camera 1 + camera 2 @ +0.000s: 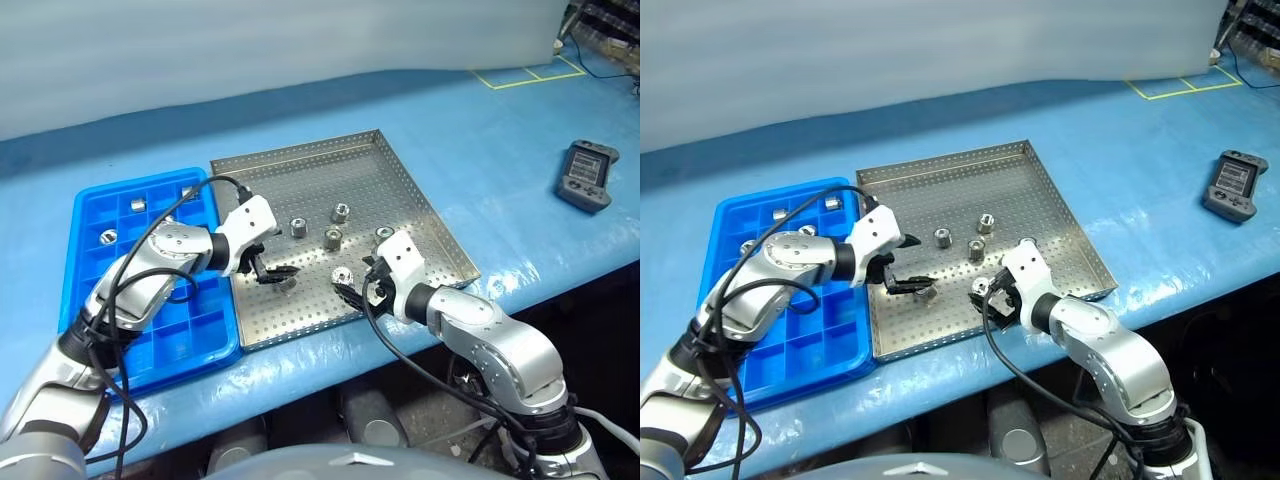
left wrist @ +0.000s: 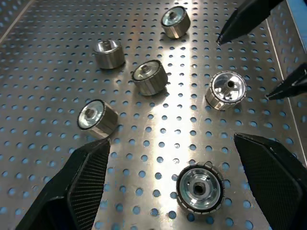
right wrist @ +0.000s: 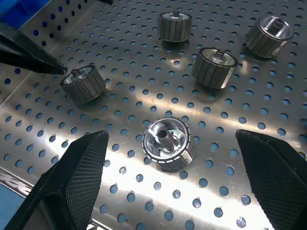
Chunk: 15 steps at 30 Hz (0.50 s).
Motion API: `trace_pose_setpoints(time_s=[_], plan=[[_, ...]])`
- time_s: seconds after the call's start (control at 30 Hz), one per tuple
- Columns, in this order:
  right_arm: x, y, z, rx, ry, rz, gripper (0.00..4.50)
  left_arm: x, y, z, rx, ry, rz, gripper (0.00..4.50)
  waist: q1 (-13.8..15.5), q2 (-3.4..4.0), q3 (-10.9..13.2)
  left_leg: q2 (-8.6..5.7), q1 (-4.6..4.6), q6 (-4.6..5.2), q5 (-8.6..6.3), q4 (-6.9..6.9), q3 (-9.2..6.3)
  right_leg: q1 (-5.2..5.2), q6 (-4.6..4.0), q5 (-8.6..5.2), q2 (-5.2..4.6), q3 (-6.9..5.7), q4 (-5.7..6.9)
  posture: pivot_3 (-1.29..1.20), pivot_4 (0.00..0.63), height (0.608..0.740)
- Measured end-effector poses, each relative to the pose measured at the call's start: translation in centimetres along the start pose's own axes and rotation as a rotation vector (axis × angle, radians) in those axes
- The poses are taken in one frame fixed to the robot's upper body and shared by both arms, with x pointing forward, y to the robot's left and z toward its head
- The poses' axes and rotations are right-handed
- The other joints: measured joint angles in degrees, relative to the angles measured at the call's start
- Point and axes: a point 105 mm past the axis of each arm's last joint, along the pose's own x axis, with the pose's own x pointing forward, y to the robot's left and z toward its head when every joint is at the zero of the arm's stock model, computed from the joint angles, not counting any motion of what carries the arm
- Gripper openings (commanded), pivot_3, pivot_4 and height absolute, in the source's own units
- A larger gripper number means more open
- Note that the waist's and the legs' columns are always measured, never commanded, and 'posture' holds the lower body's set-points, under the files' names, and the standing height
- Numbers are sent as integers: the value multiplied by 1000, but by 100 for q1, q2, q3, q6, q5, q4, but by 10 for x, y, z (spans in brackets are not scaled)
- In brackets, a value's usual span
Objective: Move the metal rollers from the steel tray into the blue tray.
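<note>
The steel tray (image 1: 410,190) lies mid-table with several metal rollers (image 1: 332,238) standing loose on its perforated floor. To its left lies the blue tray (image 1: 90,215), with a few rollers (image 1: 107,237) in its far compartments. My left gripper (image 1: 272,272) hovers open low over the steel tray's near left part, and one roller (image 2: 199,188) lies between its fingers (image 2: 86,182), untouched. My right gripper (image 1: 355,290) is open over the near middle, straddling another roller (image 3: 168,143) without gripping it. The two grippers point toward each other, close together.
A dark handheld controller (image 1: 586,175) lies on the blue table cover at the right. Yellow tape lines (image 1: 530,72) mark the far right corner. The table's front edge runs just below both trays.
</note>
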Motion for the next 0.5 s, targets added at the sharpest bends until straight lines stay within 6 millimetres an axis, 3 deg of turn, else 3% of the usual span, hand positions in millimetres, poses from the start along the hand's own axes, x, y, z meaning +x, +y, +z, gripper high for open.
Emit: trace_pose_setpoints(time_s=[0.37,0.5], plan=[[-2,2,-4,28,-8,-33,4500,15,-7,-32,49,170,-79,4491,-305,0,0,0,3,2,0,2,13,0,10,4,2,16,2,-302,150,740],[-2,2,-3,32,-15,-36,4500,14,-9,-39,85,214,-101,3642,-349,0,0,0,4,2,0,2,17,-1,12,5,3,20,3,-290,150,740]])
